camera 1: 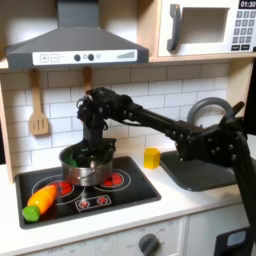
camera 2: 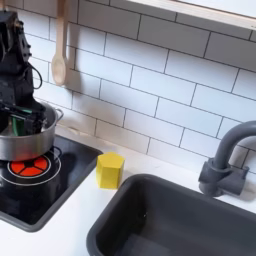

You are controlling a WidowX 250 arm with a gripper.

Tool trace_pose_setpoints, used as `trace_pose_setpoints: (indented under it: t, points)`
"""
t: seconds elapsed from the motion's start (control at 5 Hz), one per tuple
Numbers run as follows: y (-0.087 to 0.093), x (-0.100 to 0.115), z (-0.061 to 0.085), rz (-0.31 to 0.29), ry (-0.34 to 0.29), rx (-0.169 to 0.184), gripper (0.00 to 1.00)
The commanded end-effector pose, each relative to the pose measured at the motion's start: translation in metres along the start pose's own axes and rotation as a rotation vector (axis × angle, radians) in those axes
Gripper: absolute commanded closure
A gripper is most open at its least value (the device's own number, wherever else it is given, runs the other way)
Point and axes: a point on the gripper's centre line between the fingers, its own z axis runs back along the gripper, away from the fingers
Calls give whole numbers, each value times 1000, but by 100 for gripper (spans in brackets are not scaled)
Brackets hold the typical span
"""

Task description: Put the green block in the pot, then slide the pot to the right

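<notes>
The silver pot stands on the black stovetop's back middle part, and it sits at the second exterior view's left edge as pot. My gripper points straight down into the pot's mouth, with its fingertips below the rim; in the second exterior view the gripper hangs just over the pot's inside. A sliver of the green block shows inside the pot right under the fingers. The fingers and the pot wall hide whether they still grip it.
An orange toy carrot with a green end lies on the stovetop at the front left. A yellow block stands on the counter between the stove and the sink. A faucet and the tiled wall stand behind.
</notes>
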Motion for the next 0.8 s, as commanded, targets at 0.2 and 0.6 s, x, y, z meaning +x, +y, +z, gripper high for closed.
trace_pose_setpoints:
  t: [0.2, 0.6]
  points:
    - [-25, -11, 1, -40, 12, -21, 0]
    - [-41, -19, 5, -61, 16, -28, 0]
